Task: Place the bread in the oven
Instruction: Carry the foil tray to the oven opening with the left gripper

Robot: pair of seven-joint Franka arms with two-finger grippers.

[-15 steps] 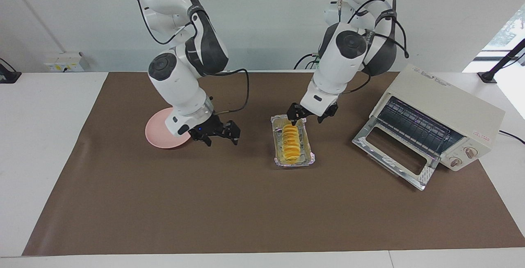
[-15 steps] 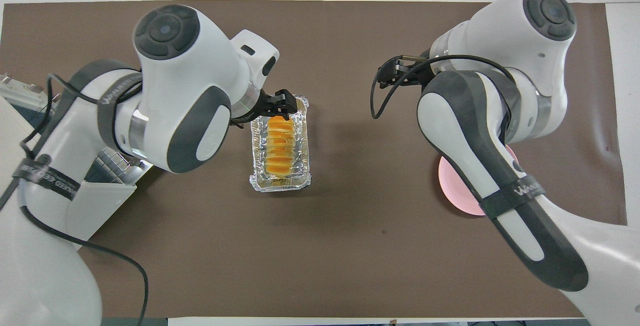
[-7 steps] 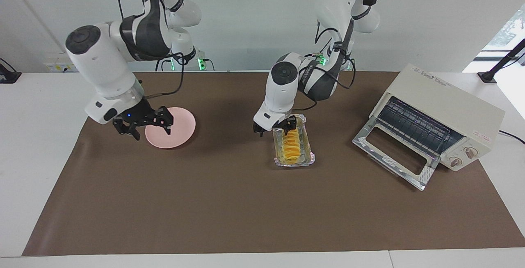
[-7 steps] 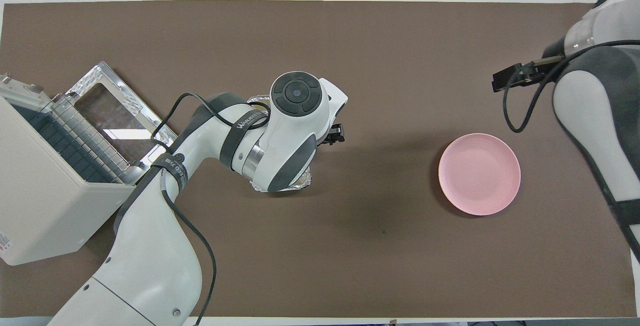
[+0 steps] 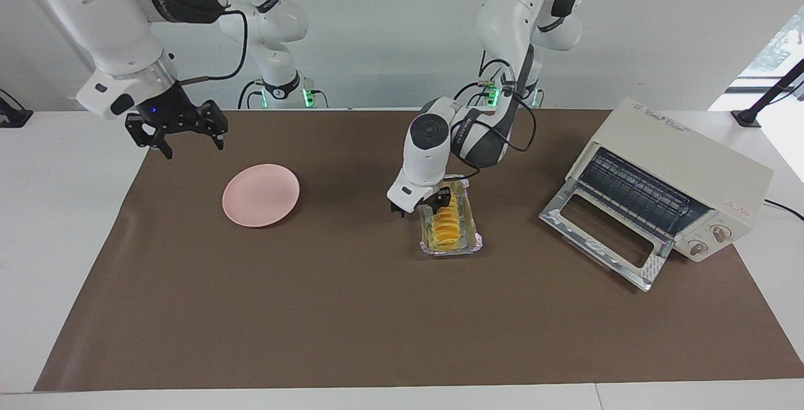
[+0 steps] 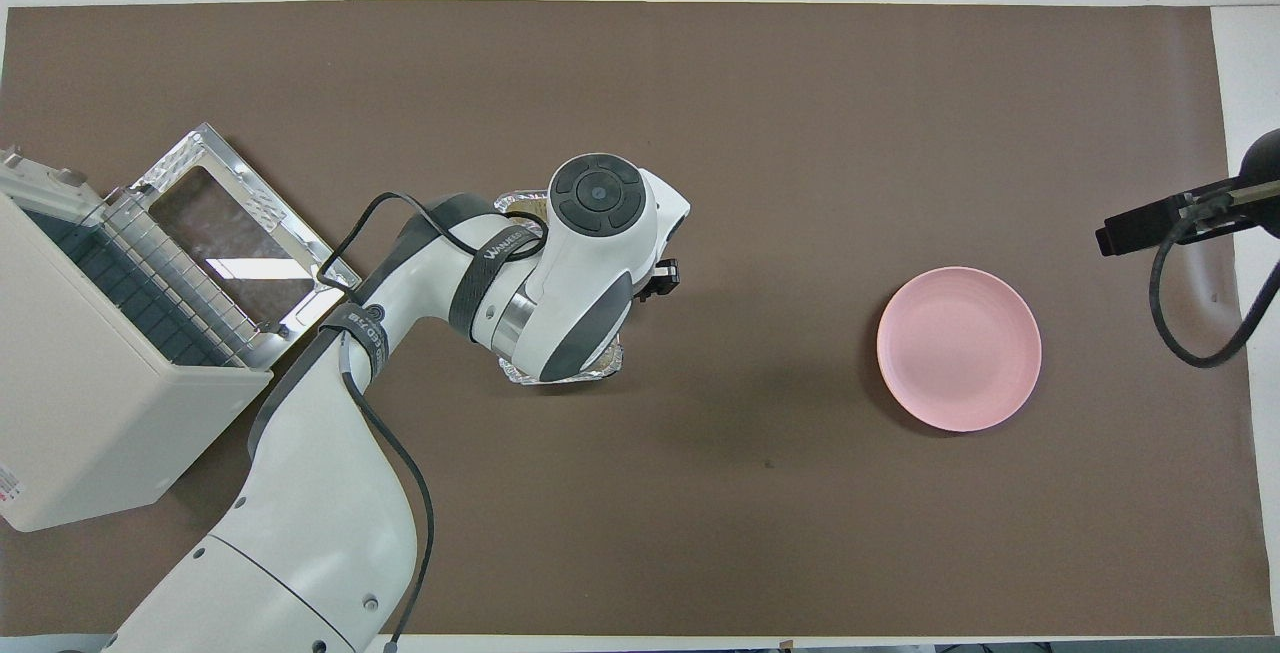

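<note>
Right hand (image 5: 185, 134) has risen; ridged yellow-orange bread (image 5: 447, 221) lies in foil tray (image 5: 468, 243).

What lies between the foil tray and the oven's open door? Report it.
Only bare brown mat between foil tray and oven door, per the facing view.

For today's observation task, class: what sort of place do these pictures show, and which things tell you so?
Most likely a robotics lab staged as a kitchen: two robot arms stand at a table with a brown mat, and it holds only props, a toaster oven, a pink plate and bread in a foil tray.
</note>
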